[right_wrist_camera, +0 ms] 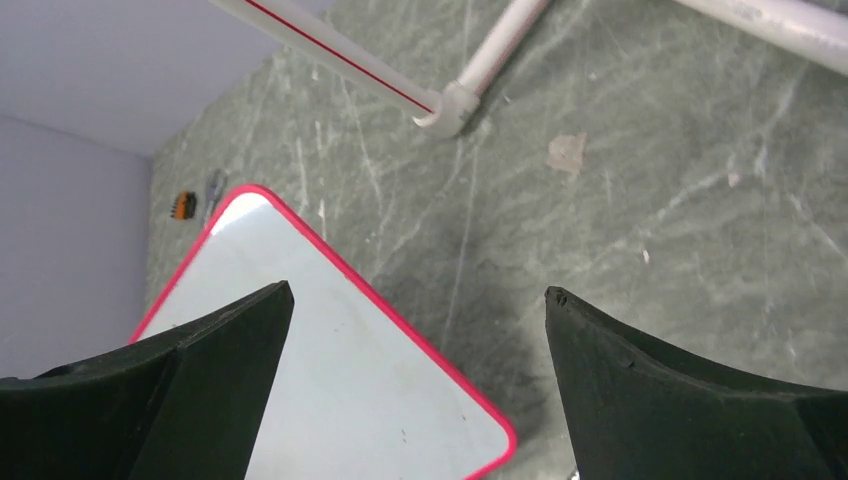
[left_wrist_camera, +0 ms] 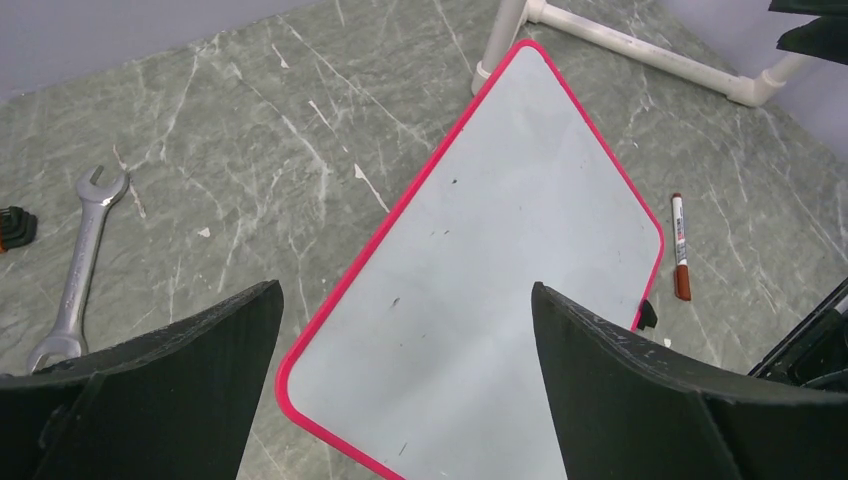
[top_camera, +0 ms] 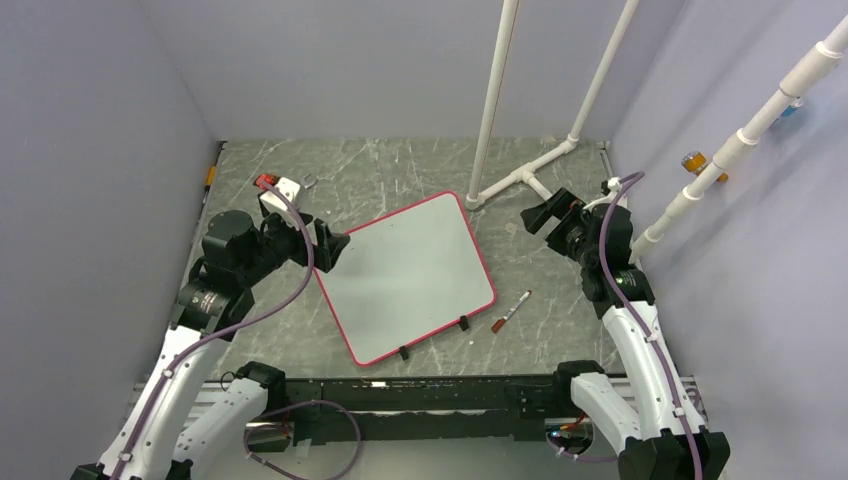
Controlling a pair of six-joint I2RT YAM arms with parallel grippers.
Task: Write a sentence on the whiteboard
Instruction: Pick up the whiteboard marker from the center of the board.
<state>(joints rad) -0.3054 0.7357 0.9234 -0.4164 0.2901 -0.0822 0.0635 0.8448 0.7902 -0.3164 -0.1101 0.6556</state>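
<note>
The whiteboard (top_camera: 405, 275) lies askew: faintly speckled white face, red-pink rim, two black clips (top_camera: 463, 323) on its near edge. Flanking it, the left gripper (top_camera: 338, 250) and right gripper (top_camera: 537, 212) are spread wide, empty.

L arm (top_camera: 175, 360): yours rises from its near-left base, elbow bent, forearm reaching fwd and inward.
L gripper (top_camera: 338, 250): jaws spread wide, nothing between them, tips aimed right and down.
R arm (top_camera: 640, 345): yours climbs from its near-right base, wrist turned inward.
R gripper (top_camera: 537, 213): jaws wide apart, empty, tips aimed left.
</note>
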